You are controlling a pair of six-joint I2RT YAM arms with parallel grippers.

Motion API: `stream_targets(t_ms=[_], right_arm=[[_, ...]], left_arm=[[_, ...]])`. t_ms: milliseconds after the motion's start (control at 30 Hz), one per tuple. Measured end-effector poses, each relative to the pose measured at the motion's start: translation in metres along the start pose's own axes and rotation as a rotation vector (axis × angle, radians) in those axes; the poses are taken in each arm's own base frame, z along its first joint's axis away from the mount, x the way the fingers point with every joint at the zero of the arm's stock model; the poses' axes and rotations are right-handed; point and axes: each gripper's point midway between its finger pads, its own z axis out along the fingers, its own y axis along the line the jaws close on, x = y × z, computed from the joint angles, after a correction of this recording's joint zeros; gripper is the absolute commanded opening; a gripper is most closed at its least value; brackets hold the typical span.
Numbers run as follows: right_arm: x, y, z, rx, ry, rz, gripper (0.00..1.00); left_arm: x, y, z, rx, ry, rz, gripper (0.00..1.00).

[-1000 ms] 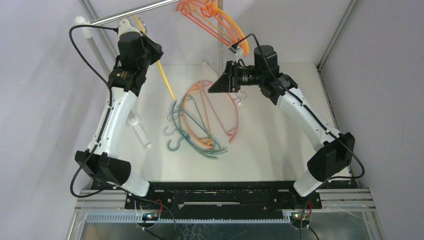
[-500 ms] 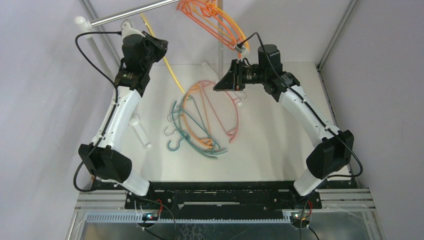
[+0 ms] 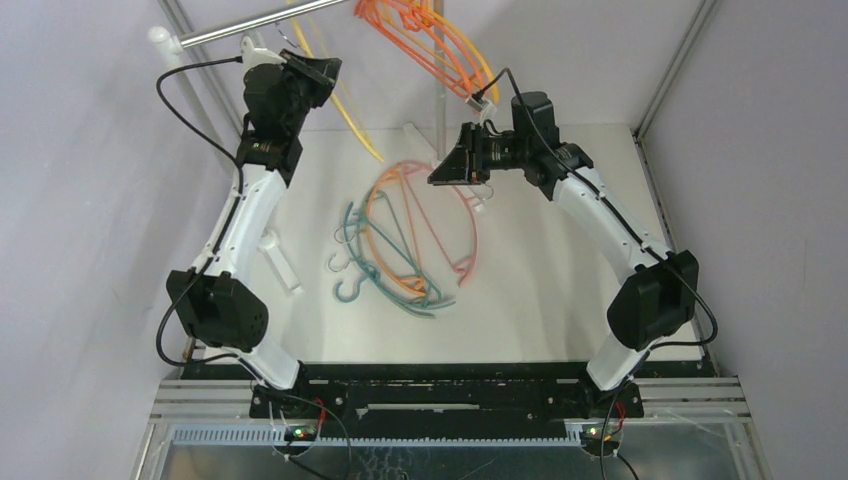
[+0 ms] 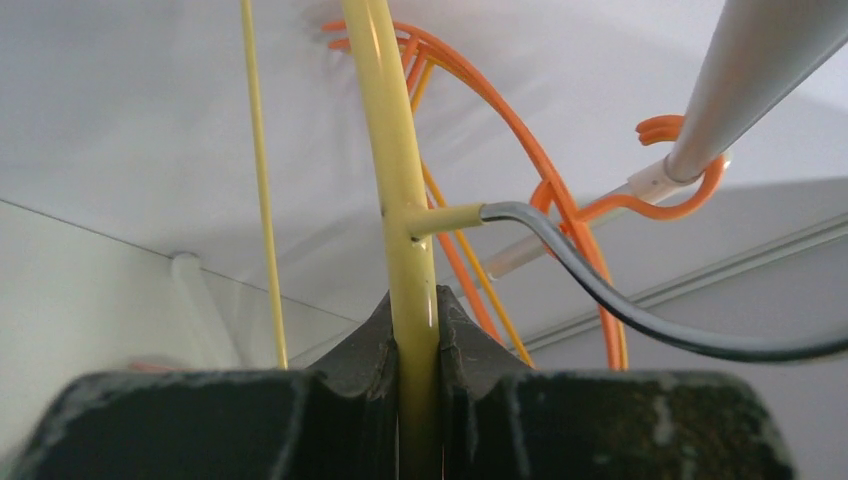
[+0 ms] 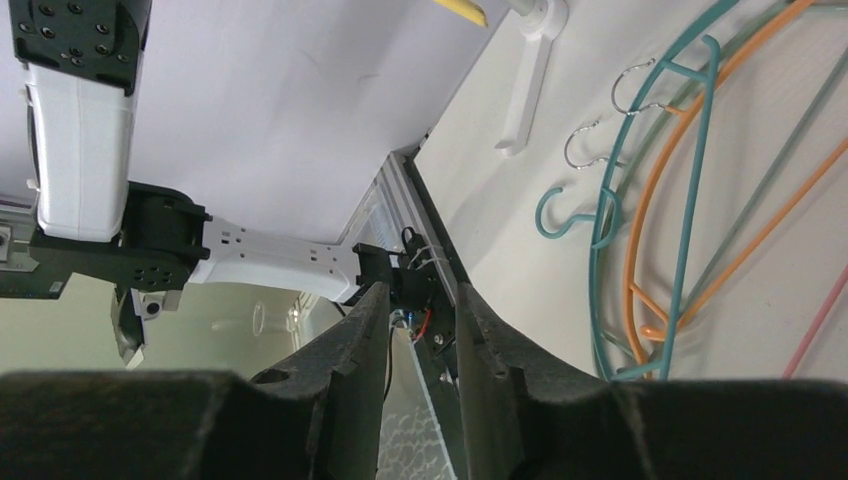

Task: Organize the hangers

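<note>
**Yellow hanger up at the rail, pile down on the table**

Reference is the silver rail (image 3: 250, 28) at the far side, with one end on a white post (image 3: 165, 45).

- Loose pile of hangers (image 3: 400, 245): lies flat on the table (image 3: 560, 280), on the near side of the rail and well below it. Teal, orange and pink ones overlap. The right wrist view shows small metal hooks (image 5: 585, 140) at the pile's edge.
- Right pincer (image 5: 418, 300): hangs over the far edge of the pile, lower than the rail. Its fingers are a narrow gap apart with nothing between them.
- Left pincer (image 4: 412, 310): raised close under the rail, toward the post end. It is clamped tight on the bar of a yellow hanger (image 4: 395, 150).
- Yellow hanger: its grey hook (image 4: 600, 300) branches off just above the fingers and curves away beneath the rail. I can't tell whether it touches the rail. From above, the hanger's free arm slants down from the rail toward the pile.
- Orange hangers (image 3: 420, 35): a bunch hung on the rail, farther from the post than the left pincer. In the left wrist view an orange hook curls around the rail's underside.
</note>
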Motion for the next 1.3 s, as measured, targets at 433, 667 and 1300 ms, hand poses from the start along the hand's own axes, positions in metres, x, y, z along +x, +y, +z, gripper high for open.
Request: stream_targets(t_ms=[433, 667, 1300], right_arm=[[0.023, -0.001, 0.008, 0.230, 0.064, -0.265, 0.73], [0.043, 0.081, 0.023, 0.298, 0.041, -0.697, 0.88], [0.026, 0.041, 0.093, 0.608, -0.005, -0.891, 1.00]], left_arm=[[0.028, 0.022, -0.012, -0.032, 0.071, -0.052, 0.00], [0.024, 0.015, -0.033, -0.056, 0.092, -0.055, 0.00], [0.026, -0.023, -0.097, -0.051, 0.151, -0.112, 0.00]])
